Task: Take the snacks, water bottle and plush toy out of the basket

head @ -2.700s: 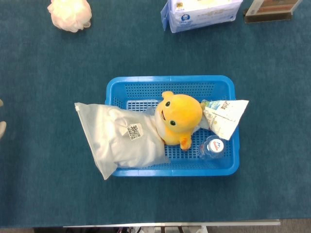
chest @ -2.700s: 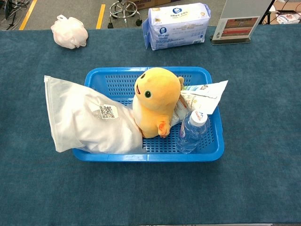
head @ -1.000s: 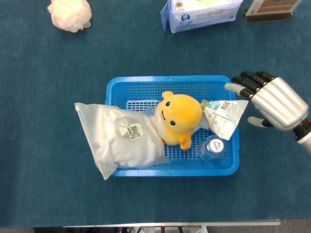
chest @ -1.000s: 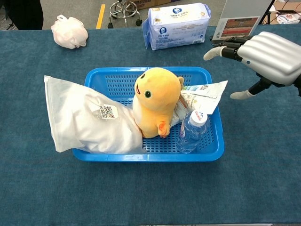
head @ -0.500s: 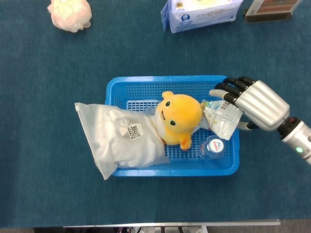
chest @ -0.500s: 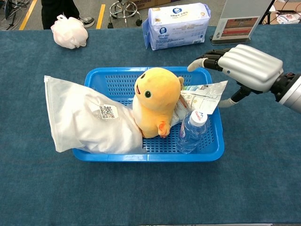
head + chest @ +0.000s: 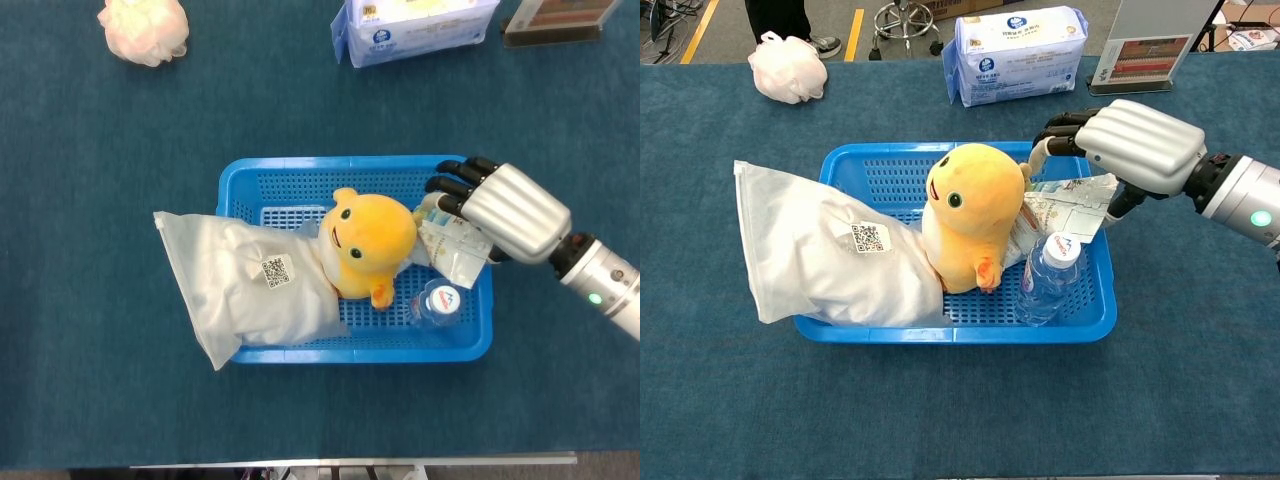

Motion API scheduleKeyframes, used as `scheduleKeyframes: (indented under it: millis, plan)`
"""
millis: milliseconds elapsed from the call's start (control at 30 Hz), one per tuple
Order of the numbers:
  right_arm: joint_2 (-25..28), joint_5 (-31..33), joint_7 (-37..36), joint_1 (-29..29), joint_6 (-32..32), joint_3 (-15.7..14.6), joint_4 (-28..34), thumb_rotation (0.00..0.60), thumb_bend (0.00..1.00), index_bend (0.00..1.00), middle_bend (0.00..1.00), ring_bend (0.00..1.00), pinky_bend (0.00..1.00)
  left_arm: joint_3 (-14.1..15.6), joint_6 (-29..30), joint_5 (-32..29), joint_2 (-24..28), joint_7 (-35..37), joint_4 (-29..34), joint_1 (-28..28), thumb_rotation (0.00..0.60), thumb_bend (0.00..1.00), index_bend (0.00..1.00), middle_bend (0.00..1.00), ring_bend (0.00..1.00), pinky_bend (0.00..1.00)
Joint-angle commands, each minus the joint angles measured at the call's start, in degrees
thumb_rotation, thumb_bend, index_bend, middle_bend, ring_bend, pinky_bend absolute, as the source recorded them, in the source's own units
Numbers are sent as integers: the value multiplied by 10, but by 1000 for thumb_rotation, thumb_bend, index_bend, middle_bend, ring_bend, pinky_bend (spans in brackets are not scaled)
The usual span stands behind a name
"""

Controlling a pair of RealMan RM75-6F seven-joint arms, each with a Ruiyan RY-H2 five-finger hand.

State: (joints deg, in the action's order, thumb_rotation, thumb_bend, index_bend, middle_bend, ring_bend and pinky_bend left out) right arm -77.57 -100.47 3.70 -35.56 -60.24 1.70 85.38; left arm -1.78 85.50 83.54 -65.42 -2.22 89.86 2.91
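Note:
A blue plastic basket (image 7: 340,163) (image 7: 950,335) sits mid-table. In it an orange plush toy (image 7: 370,240) (image 7: 970,215) stands upright in the middle. A white snack packet (image 7: 455,250) (image 7: 1070,210) lies to its right, and a water bottle (image 7: 437,302) (image 7: 1048,280) stands in the near right corner. My right hand (image 7: 500,210) (image 7: 1130,145) hovers over the snack packet's far right part, fingers spread and curving down over the basket's far rim, thumb beside the packet's right edge. It holds nothing. No view shows my left hand.
A large white zip bag (image 7: 245,290) (image 7: 820,250) fills the basket's left side and hangs over its rim. At the table's far edge are a pale bath sponge (image 7: 143,27) (image 7: 787,68), a tissue pack (image 7: 415,25) (image 7: 1018,55) and a sign stand (image 7: 560,20) (image 7: 1145,55).
My right hand came in from the right and moved left and down until it covers the snack packet's corner. The packet's right part has been pushed in and creased; the basket's other contents have not moved.

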Motion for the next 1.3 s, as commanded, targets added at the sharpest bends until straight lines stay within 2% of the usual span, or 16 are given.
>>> scheduleKeyframes:
  millis: [33,400,633,767,900,1000,1300]
  plan:
    - [4,9,11,-6,12,-1,5,600,0,354,334,199,319,0,0,0,0,0,-1,0,600,252,407,374,327,521]
    - [5,36,37,-18,38,-5,13,600,0,366,344,199,318,1,0,-2,-2,6,-5,-4,600,252,408,374,327,522]
    - [-2,34,42,-18,24,-8,8,600,3,531,481,237,318,0,1,0,-2,9,-7,-5,600,252,408,374,327,521]
    - [-3,36,45,-18,20,-9,7,600,24,603,497,248,318,0,2,0,-2,9,-7,-5,600,252,408,374,327,521]
    - [-3,39,48,-18,19,-10,7,600,45,620,497,248,318,0,2,0,-3,8,-6,-5,600,252,408,374,327,522]
    - [-3,42,48,-18,19,-11,8,600,98,627,497,248,318,0,2,0,-3,9,-6,-6,600,252,408,374,328,521]
    - [-4,48,47,-19,17,-12,7,600,341,659,497,248,318,0,2,0,-3,10,-7,-7,600,252,408,374,328,522]
